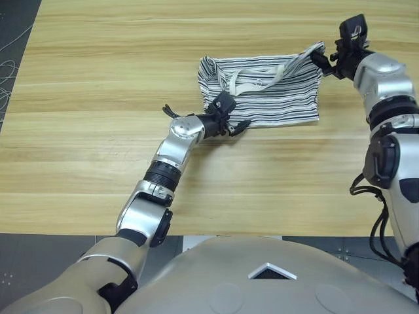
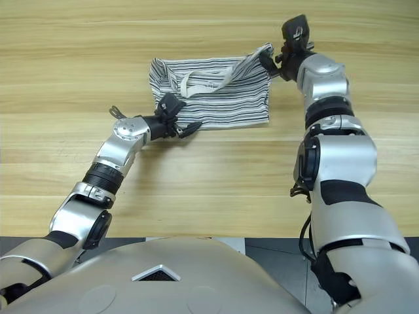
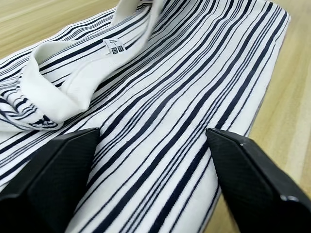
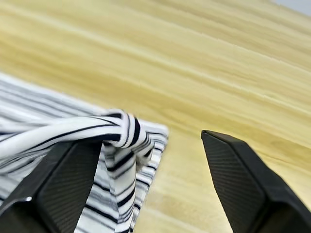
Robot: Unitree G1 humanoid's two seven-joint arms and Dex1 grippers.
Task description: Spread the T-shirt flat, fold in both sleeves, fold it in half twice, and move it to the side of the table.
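Note:
The striped T-shirt (image 1: 275, 98) lies folded into a rough rectangle on the far right part of the wooden table (image 1: 98, 131), its white collar (image 3: 53, 92) facing up. My left gripper (image 1: 234, 115) is open at the shirt's near left corner, its fingers (image 3: 58, 165) spread just above the cloth. At the far right corner, my right gripper (image 1: 319, 57) is open. A lifted strip of the striped fabric (image 4: 112, 128) rises from the shirt and rests against one finger (image 4: 68, 179).
Bare wood stretches to the left of the shirt and toward the near edge of the table. Dark floor with some cables (image 1: 10, 52) shows beyond the table's left edge.

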